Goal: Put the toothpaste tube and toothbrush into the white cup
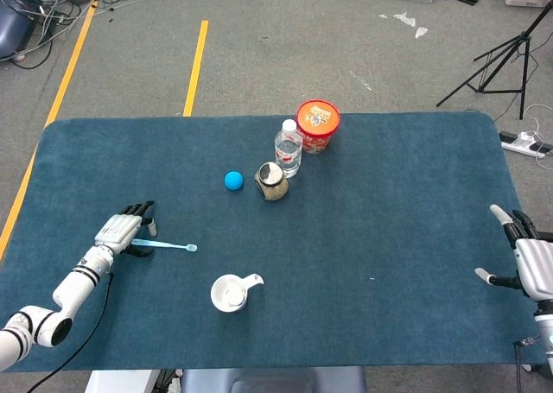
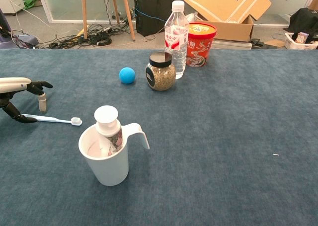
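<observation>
While fingers spread, left robot hand (image 1: 125, 230) over toothbrush (image 1: 169, 245) handle.

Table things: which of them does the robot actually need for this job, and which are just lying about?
Needed: toothbrush lying on the cloth at the left hand; toothpaste tube, already standing in the white cup.

Lying about: blue ball, lidded glass jar, water bottle, red tub.

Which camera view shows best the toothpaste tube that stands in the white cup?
The chest view shows it best: the toothpaste tube stands cap-up in the white cup, with its white cap and printed body seen from the side. In the head view only the round cap shows from above, inside the cup's rim.
</observation>
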Available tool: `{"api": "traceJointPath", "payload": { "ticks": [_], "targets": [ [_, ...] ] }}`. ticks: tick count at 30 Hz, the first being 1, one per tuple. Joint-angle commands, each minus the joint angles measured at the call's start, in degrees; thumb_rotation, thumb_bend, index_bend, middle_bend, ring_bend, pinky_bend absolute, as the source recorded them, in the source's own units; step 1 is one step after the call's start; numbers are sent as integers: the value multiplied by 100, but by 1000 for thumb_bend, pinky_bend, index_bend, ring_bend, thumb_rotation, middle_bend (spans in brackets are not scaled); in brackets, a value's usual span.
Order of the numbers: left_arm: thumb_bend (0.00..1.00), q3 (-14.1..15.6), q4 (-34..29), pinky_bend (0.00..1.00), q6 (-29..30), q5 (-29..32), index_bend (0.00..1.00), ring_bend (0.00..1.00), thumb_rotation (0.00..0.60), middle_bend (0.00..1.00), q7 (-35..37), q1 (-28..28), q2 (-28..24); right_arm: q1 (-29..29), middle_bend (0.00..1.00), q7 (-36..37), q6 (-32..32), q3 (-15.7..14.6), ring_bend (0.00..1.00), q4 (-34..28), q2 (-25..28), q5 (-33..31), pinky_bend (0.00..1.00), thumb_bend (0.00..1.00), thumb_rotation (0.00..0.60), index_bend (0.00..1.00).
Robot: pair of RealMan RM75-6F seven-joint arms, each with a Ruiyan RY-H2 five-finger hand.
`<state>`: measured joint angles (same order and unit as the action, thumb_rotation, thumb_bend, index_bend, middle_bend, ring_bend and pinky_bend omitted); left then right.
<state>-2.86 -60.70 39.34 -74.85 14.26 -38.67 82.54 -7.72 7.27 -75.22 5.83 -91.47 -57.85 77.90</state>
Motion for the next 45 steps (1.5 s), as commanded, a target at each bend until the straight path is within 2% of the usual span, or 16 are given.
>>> {"api": "traceJointPath", "payload": {
  "ticks": [1,45],
  "targets": [
    [247,-1,26,75,-17,8,442,0,600,13,-5,3,16,1,190,7,-1,1,80,3,0,-2,625,0,600,47],
    [247,-109,173,74,-284,208,514,0,600,19,-99,7,111,31,190,71,-57,-2,80,-7,28,26,625,0,600,47]
  ]
}}
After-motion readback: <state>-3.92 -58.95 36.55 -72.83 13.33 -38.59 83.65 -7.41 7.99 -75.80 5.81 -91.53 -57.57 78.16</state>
